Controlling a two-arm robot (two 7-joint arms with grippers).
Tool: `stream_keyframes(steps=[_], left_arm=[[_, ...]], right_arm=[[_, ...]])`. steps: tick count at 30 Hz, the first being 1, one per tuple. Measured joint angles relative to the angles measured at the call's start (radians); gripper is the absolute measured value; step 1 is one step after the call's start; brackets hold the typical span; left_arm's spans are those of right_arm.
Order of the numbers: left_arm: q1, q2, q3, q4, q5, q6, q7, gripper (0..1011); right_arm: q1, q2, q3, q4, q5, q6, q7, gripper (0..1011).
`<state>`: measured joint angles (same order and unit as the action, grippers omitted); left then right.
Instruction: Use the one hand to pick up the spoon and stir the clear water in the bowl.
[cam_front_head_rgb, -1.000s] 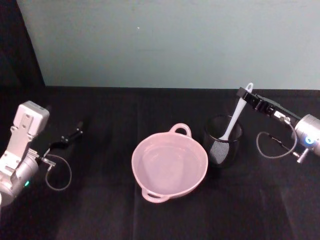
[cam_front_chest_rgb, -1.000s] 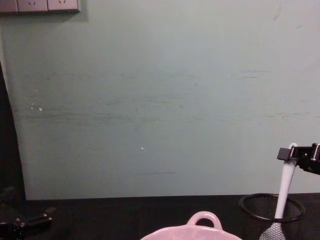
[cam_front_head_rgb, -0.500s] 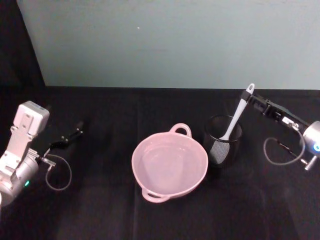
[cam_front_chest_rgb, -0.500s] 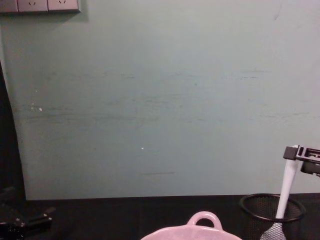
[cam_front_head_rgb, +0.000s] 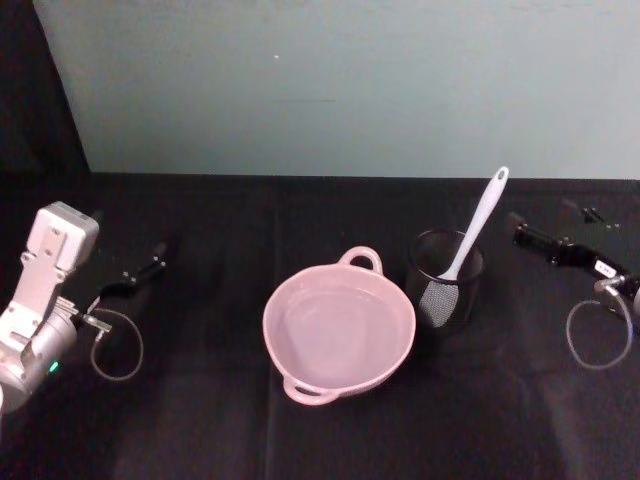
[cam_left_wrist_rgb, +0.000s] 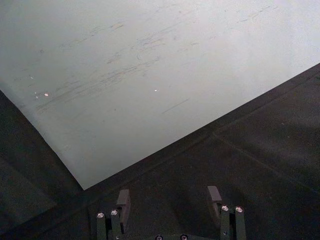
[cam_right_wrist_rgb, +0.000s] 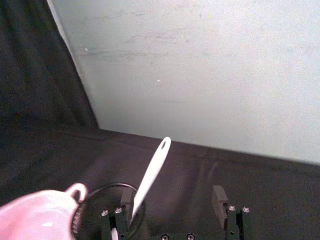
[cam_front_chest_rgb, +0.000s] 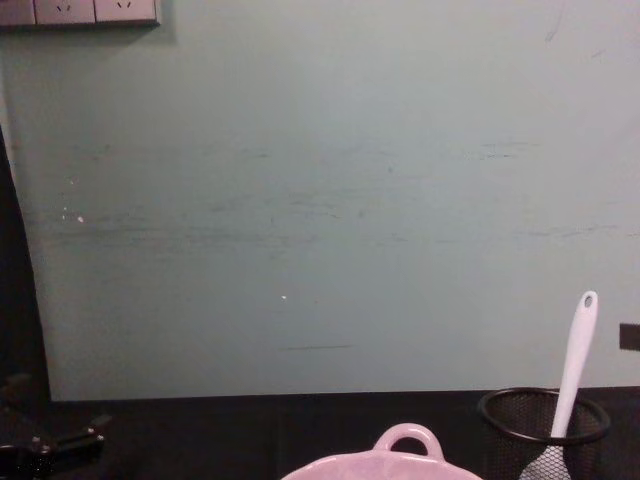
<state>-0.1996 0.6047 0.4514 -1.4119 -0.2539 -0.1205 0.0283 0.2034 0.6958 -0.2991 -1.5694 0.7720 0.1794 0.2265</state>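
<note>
A: Looking first at the containers. Counting two: one pale pink round plastic bowl (cam_front_head_rgb: 339, 335) with two small loop handles on its rim, and one black wire-mesh cup (cam_front_head_rgb: 446, 281) just beside it, on the robot's right side. Both standing on the black cloth-covered table (cam_front_head_rgb: 200, 400).

B: Holding what?

A: Inside the pink bowl, clear water lying still. Inside the mesh cup, one slim white plastic spoon (cam_front_head_rgb: 477, 229) with a long thin handle, standing tilted, flat blade down at the bottom, handle leaning on the rim and rising up toward the pale green wall (cam_front_head_rgb: 330, 80). Handle end with its small hole pointing up and to the right.

B: And touching the spoon?

A: Nothing gripping it. Resting free in the cup.

B: Counting the grippers now.

A: Two. Right black flat gripper (cam_right_wrist_rgb: 172, 197) hanging above the table, well apart from the spoon, at the far right side. Fingers spread wide, pinching nothing; in the right wrist view, seeing the spoon handle ahead of the left finger, not between the pads.

B: And the other one?

A: Left black gripper (cam_left_wrist_rgb: 170, 200) parked low at the far left of the table, also spread open, with only bare black cloth between the fingers.
</note>
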Motion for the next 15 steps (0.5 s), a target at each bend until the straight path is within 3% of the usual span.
stream_keyframes(steps=[1, 5, 8, 15], left_arm=[[0.000, 0.000, 0.000, 0.000, 0.000, 0.000, 0.000, 1005], [0.000, 0.000, 0.000, 0.000, 0.000, 0.000, 0.000, 1005], [0.000, 0.000, 0.000, 0.000, 0.000, 0.000, 0.000, 1005], [0.000, 0.000, 0.000, 0.000, 0.000, 0.000, 0.000, 1005]], right_arm=[[-0.005, 0.002, -0.007, -0.004, -0.046, -0.031, -0.017, 1003], [-0.013, -0.012, -0.020, 0.014, -0.144, -0.118, -0.052, 1002], [-0.009, -0.029, -0.022, 0.056, -0.163, -0.168, -0.041, 1003], [0.040, -0.096, -0.039, 0.238, -0.201, -0.284, 0.035, 1002]])
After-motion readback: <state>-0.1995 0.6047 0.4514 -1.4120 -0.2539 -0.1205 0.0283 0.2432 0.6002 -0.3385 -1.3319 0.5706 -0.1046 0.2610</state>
